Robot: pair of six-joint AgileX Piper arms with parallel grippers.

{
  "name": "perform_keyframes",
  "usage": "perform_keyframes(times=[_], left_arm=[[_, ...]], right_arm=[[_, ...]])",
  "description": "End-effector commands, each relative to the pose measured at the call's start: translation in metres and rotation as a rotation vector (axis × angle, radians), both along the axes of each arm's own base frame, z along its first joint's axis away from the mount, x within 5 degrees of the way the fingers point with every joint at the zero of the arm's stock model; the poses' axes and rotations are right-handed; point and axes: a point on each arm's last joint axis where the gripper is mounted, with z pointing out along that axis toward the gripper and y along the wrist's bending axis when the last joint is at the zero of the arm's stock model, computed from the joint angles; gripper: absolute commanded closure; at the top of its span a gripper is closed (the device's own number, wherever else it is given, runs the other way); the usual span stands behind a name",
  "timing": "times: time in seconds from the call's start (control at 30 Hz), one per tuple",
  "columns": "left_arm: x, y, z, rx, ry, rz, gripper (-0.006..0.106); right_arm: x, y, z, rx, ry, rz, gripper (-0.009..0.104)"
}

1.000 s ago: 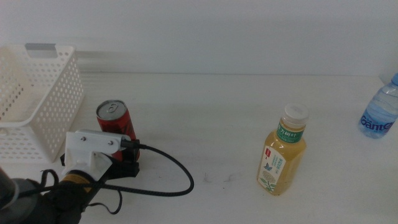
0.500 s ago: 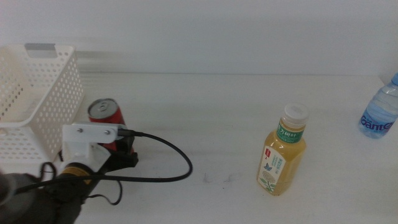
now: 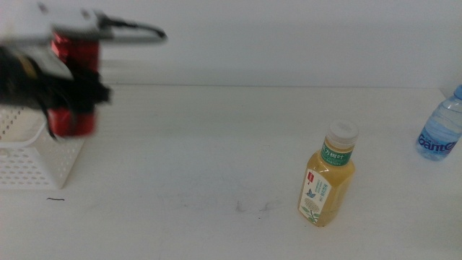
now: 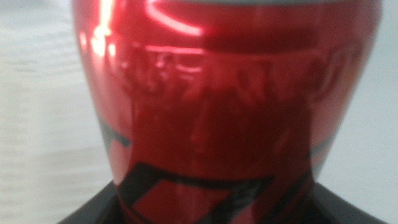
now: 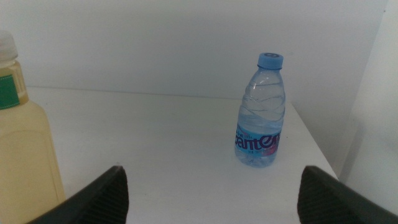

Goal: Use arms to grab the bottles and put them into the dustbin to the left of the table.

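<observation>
1. At the far left of the middle view, the left gripper [image 3: 72, 87] holds the slim red soda can [image 3: 73, 87] in the air, above the near right corner of the white perforated plastic basket [image 3: 36, 162]; this part of the picture is blurred.
2. In the left wrist view the red can [image 4: 224, 106] fills almost the whole picture, glossy, with dark markings low on its side that I cannot read.
3. The yellow drink bottle with white cap and green label [image 3: 328, 175] stands upright on the wide white tabletop [image 3: 216, 144], right of centre; its small print is not readable.
4. The clear water bottle with blue cap [image 5: 261, 112] stands upright near the table's far right edge; its blue label shows the letters "ante".
5. The right gripper [image 5: 211, 190] has its two dark jaws spread wide with nothing between them, and the yellow bottle is just beside one jaw.
</observation>
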Motion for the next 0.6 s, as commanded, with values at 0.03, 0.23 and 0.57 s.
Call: perform_keyframes(times=[0.03,0.23,0.57], left_arm=[[0.025,0.036,0.032,0.133,0.053,0.07,0.102],[0.083,0.102,0.024,0.199,0.233,0.196,0.102],[0.136,0.146,-0.051,0.19,0.311,0.252,0.102]], right_arm=[[0.0,0.0,0.0,-0.007,-0.007,-0.007,0.023],[0.0,0.0,0.0,-0.007,-0.007,-0.007,0.023],[0.0,0.0,0.0,-0.007,-0.007,-0.007,0.023]])
